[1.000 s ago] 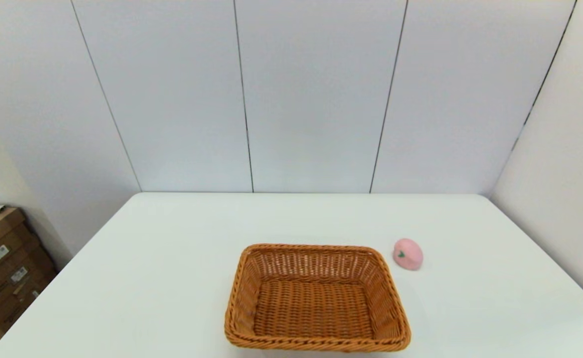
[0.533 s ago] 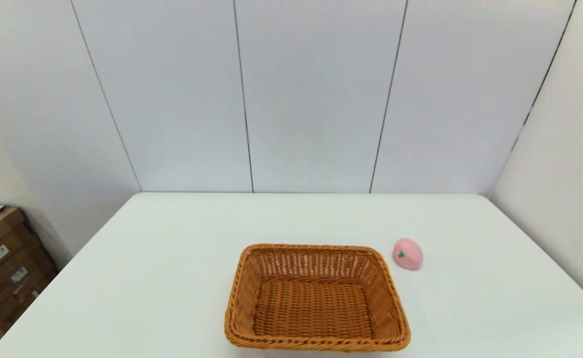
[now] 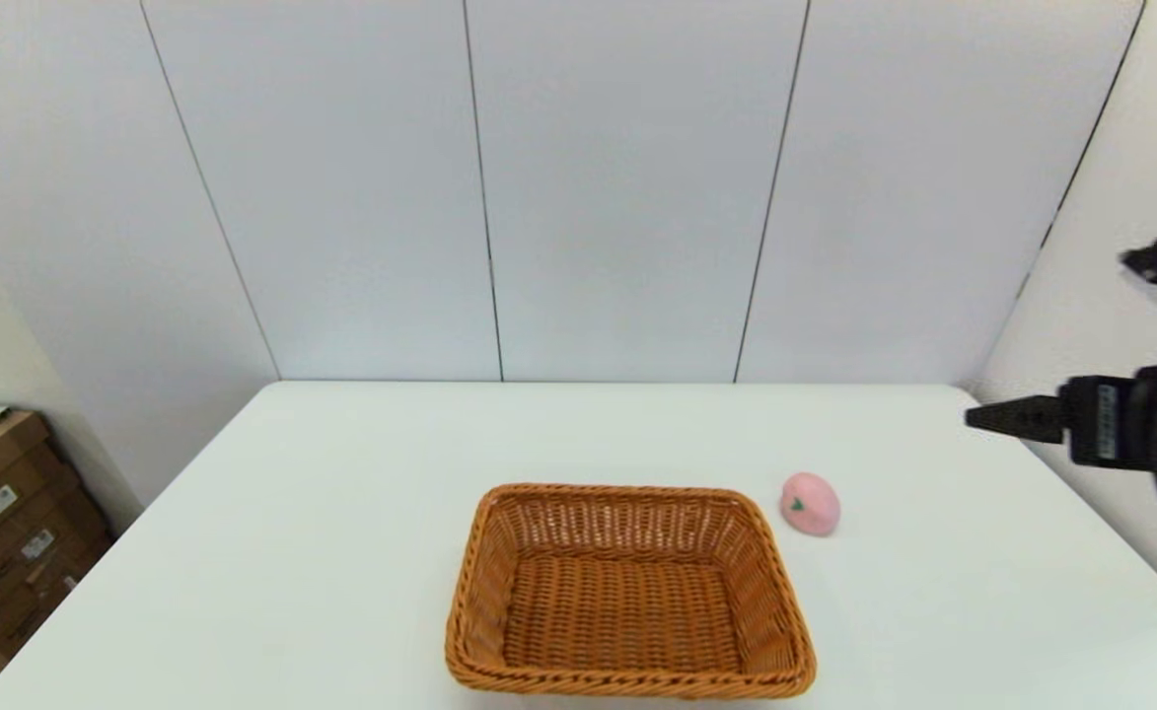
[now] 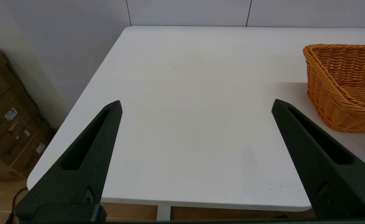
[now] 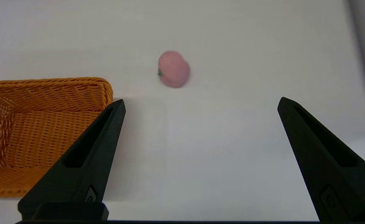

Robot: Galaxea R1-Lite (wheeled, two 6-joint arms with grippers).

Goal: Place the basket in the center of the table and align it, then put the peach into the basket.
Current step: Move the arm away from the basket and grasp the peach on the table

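the peach [image 3: 811, 504] is seen lying on the table [image 3: 341, 513], just beside the far right corner of the basket [image 3: 627, 592] but apart from it, with its green stem mark turned toward the robot. the basket sits near the middle of the table's near half, squared to the edges, and nothing is seen inside it. the peach is judged to be light and somewhat soft, with a rounded skin that could roll or slip out of a pinch; it is best taken across its widest part, with the fingers set on opposite flanks and closed gently. the basket is judged light, stiff and rough, so it would be gripped well at its braided rim. the right gripper [image 5: 201, 104] is held high above the table's right side, reaching in from the right edge, its fingers spread wide with nothing between them and the peach ahead. the left gripper [image 4: 196, 105] is kept low at the table's left near edge, also spread wide and holding nothing.
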